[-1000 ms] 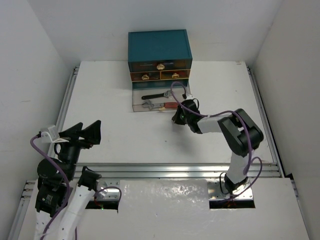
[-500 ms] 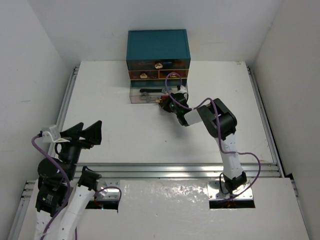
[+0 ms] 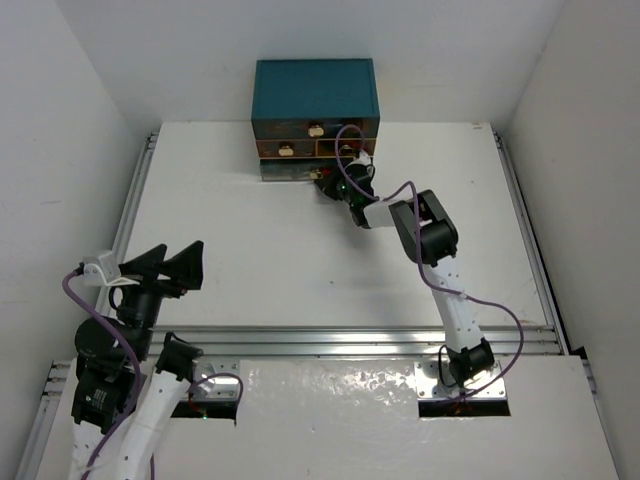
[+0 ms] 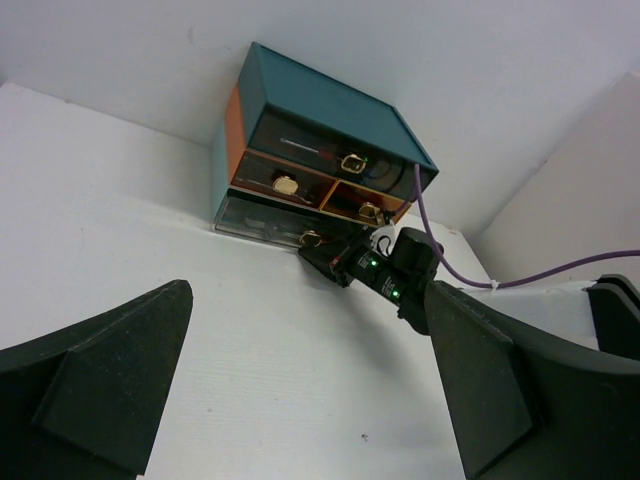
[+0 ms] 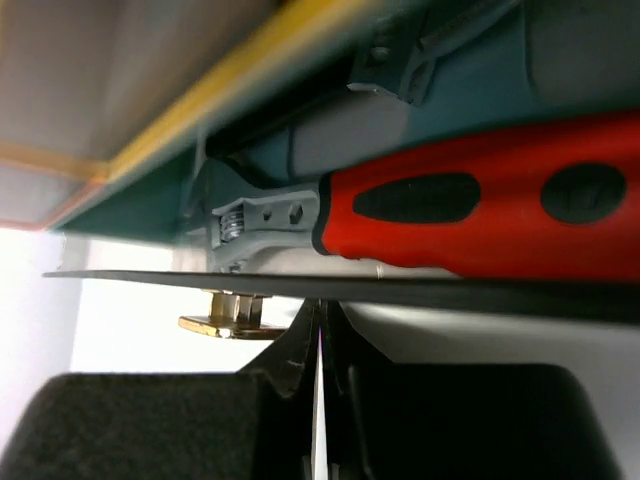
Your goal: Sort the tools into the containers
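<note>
Right claw (image 5: 318, 310) is pinched fully shut with nothing in it, its tips butted against the see-through plastic front of the bottom drawer (image 3: 285, 172). The little brass round knob (image 5: 228, 322) sits about 10 o'clock from the tips. Just behind the plastic lies the red-and-black-handled steel adjustable wrench (image 5: 450, 205), so it's inside the drawer, handle running off toward 3 o'clock. My guess is it's dense and rigid with a grippy rubbery handle, so grab mid-handle, not the slick jaw end. The drawer belongs to the teal box-shaped chest (image 3: 315, 88) at 12 o'clock on the white table (image 3: 230, 230). The chest looks light and might skid if shoved. Left claw (image 3: 168, 265), down at 8 o'clock, gapes wide and empty.
</note>
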Available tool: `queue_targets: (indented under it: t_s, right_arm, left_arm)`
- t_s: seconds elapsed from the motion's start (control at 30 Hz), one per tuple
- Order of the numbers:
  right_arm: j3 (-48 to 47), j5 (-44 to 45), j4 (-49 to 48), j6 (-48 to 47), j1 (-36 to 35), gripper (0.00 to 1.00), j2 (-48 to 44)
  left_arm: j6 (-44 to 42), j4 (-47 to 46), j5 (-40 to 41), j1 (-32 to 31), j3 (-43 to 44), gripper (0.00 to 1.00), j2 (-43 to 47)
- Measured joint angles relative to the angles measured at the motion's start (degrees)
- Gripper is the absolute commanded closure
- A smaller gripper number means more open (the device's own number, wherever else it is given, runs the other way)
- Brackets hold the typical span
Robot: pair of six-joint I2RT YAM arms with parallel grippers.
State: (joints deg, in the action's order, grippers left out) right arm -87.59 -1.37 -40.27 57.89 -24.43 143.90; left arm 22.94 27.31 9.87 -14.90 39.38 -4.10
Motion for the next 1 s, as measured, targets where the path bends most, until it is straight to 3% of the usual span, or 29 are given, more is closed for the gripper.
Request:
queue_targets:
  t_s: [0.43,1.0]
  right_arm:
    - [-9.0,7.8,-1.0,1.3,-1.4,1.00,6.1]
    - [-5.4,4.8,-7.5,2.7,-0.5,0.96,5.6]
  left_arm:
    - [0.0,-0.2,0.1,0.0,0.0,0.00,0.0]
    - [0.0,-0.2,0.1,0.0,0.0,0.00,0.0]
